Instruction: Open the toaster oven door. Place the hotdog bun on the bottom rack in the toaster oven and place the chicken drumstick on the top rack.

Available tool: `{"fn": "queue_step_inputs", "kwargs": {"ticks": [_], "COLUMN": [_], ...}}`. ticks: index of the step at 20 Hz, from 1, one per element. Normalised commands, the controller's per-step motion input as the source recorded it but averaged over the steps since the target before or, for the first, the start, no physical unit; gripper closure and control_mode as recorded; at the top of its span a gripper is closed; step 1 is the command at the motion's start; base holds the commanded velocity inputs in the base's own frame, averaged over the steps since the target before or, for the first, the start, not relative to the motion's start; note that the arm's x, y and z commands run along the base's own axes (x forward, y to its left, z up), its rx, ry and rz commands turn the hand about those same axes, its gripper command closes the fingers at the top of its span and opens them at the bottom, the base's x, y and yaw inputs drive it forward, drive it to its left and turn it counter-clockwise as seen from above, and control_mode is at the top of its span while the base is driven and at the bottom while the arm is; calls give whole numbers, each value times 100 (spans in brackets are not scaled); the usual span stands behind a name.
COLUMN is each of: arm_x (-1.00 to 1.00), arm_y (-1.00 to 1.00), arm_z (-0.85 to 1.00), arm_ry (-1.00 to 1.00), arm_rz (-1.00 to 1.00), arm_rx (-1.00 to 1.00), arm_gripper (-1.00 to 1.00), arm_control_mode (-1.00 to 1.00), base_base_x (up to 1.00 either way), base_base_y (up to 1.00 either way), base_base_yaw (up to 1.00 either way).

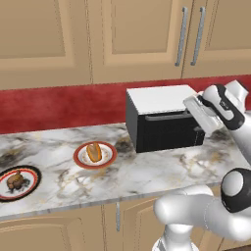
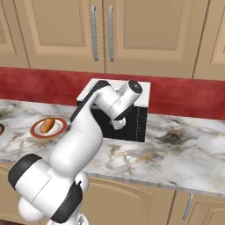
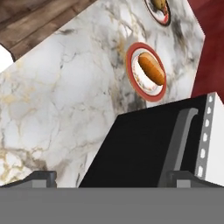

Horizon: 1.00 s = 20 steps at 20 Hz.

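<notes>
The toaster oven door (image 1: 169, 131) is closed on the toaster oven (image 1: 164, 117) at the back of the counter (image 1: 142, 171), the gripper (image 3: 111, 178) with fingers apart beside its handle (image 3: 179, 140).

A marbled white-and-grey counter (image 1: 147, 171) is running along below the red back wall, carrying everything here. The toaster oven (image 1: 162, 120) is sitting toward the back of it — black body, flat white top, its door (image 3: 144, 144) standing shut with the grey handle across the upper front. Near the oven, a red-rimmed plate (image 1: 81, 159) is resting on the marble with the hotdog bun (image 1: 94, 152) lying in it. Further along, at the counter's end — a dark-rimmed plate (image 1: 33, 176) is holding the chicken drumstick (image 1: 16, 180).
</notes>
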Motion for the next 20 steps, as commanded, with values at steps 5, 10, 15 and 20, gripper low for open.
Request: {"fn": "queue_step_inputs", "kwargs": {"ticks": [5,10,15,20], "arm_x": [24,24,25,19], "arm_y": [-9,-8,-2,0], "arm_z": [-12,-9,-8,-20], "arm_ry": [0,0,-1,0], "arm_rz": [0,0,0,-1], "arm_rx": [0,0,0,0], "arm_gripper": [-100,-100,-100,-100], "arm_control_mode": [-100,-100,-100,-100], "base_base_x": [0,0,0,0], "base_base_y": [0,0,0,0], "base_base_yaw": [0,0,0,0]}}
